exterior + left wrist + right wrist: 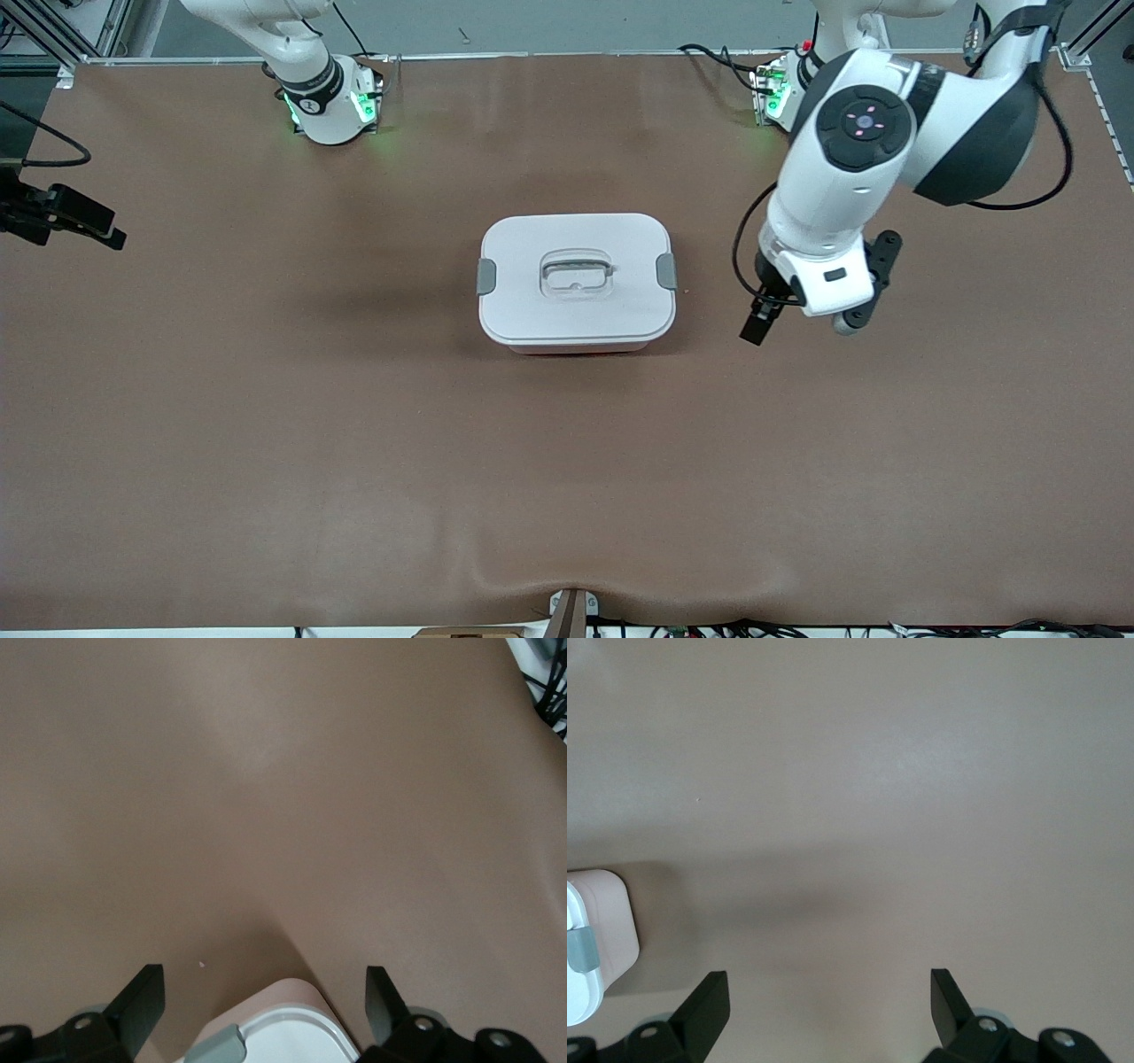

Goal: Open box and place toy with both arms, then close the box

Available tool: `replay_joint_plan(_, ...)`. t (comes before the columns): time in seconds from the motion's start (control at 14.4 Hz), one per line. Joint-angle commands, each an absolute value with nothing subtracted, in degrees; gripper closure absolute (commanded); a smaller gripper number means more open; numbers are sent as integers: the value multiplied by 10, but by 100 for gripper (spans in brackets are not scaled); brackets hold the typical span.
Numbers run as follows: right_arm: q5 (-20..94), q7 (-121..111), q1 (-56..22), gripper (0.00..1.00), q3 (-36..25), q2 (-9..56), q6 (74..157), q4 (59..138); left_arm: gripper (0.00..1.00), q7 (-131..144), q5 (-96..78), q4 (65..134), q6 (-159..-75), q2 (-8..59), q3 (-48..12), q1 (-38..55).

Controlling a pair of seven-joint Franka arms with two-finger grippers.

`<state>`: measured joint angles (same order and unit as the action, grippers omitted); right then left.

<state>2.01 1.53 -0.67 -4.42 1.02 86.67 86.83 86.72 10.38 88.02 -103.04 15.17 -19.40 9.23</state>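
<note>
The box (pixel 576 315) stands shut in the middle of the table, with a white lid, a recessed handle (pixel 576 273) and a grey clip (pixel 666 271) at each end. Its pink body shows along the edge nearer the camera. My left gripper (pixel 775 319) hangs open just off the box's end toward the left arm. In the left wrist view a box corner (pixel 292 1036) and a clip (pixel 217 1047) lie between the open left gripper's (pixel 266 988) fingers. My right gripper (pixel 828 992) is open over bare table, with the box (pixel 602 921) off to one side. The toy is out of view.
The brown table mat (pixel 567 496) spreads wide round the box. Both arm bases (pixel 332 106) glow green at the edge farthest from the camera. Cables (pixel 726 58) lie by the left arm's base. A mount (pixel 567 611) pokes up at the nearest edge.
</note>
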Motion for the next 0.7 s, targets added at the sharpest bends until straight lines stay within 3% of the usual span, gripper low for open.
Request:
replay_joint_plan(0.0,11,13,-4,0,-40,15,861,858,0,810,94,882,-1017,126,-209,60)
replay_joint_plan(0.63,12,13,-6,0,-40,15,860,859,0,516,95,882,-946,77,-149,36)
